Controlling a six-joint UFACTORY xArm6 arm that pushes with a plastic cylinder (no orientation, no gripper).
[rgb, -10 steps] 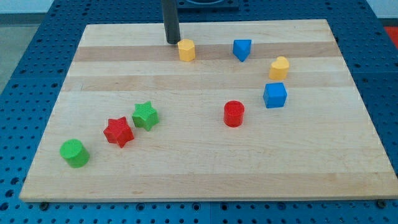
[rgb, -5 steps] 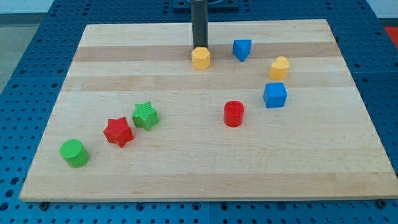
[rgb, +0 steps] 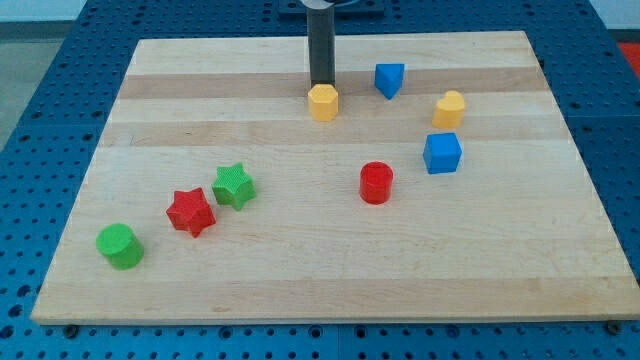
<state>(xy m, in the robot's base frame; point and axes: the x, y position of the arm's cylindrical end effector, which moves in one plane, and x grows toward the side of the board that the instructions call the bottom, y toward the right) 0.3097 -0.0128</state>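
Tip on the far side of the yellow hexagonal block, far centre of the board.

My tip (rgb: 321, 85) sits against the far edge of the yellow hexagonal block (rgb: 322, 102), touching as far as I can tell. There is no hand here, only a bare rod, so nothing opens or closes. The block looks like light, rigid ribbed plastic, likely to slide easily on the smooth pale wooden board (rgb: 300, 270); its flat faces would take a push squarely, a corner would likely turn it. Just right: blue triangular block (rgb: 389, 79). Further right: yellow rounded block (rgb: 449, 108), blue cube (rgb: 442, 153). Nearer: red cylinder (rgb: 376, 183). Near left: green star (rgb: 233, 186), red star (rgb: 190, 212), green cylinder (rgb: 120, 246).
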